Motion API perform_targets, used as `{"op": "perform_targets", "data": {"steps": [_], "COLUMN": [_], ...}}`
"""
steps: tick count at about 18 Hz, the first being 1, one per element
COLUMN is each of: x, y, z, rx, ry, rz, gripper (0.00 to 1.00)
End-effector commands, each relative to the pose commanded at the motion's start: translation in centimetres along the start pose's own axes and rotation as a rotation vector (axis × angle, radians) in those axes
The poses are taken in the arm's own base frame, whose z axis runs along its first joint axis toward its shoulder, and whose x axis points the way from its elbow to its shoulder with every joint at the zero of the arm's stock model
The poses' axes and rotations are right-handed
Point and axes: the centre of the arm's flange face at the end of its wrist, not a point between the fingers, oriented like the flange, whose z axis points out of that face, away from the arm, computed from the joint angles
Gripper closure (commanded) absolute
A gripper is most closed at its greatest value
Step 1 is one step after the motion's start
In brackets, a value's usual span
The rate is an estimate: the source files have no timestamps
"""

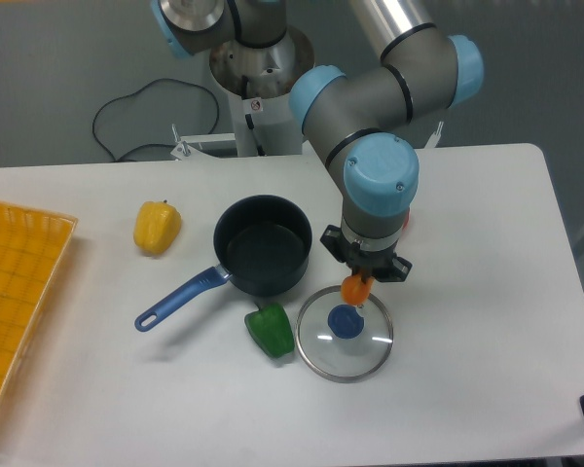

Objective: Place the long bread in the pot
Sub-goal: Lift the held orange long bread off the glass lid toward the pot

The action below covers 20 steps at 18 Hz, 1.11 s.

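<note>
The pot [263, 255] is a dark navy saucepan with a blue handle [180, 300] and stands empty at the table's middle. My gripper [360, 276] hangs to the right of the pot, above the far edge of a glass lid. It is shut on the long bread [355, 289], of which only a short orange end shows below the fingers. The rest of the loaf is hidden by the wrist. The bread is lifted off the table.
A round glass lid [367, 352] with a blue knob lies under the gripper. A green pepper [271, 329] lies in front of the pot. A yellow bell pepper [157, 226] sits left of the pot. An orange tray [10, 292] is at the left edge.
</note>
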Motion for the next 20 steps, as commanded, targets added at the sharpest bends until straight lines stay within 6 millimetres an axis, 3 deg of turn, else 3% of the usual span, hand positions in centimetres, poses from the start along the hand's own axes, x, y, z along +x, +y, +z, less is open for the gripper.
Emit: {"op": "perform_targets", "data": {"steps": [4,13,18,20], "x": [0.7,1.1,2.2,2.9], "y": [-0.8,-0.3,-1.4,-1.1], "z": [-0.5,-0.7,-1.1,-2.3], "rx": [0.031,0.021,0.047,0.069], "ry": [0.012,0.02,0.028,0.025], "rz": [0.006,0.005,0.009,0.01], "gripper": [0.96,0.96,0.96,0.96]}}
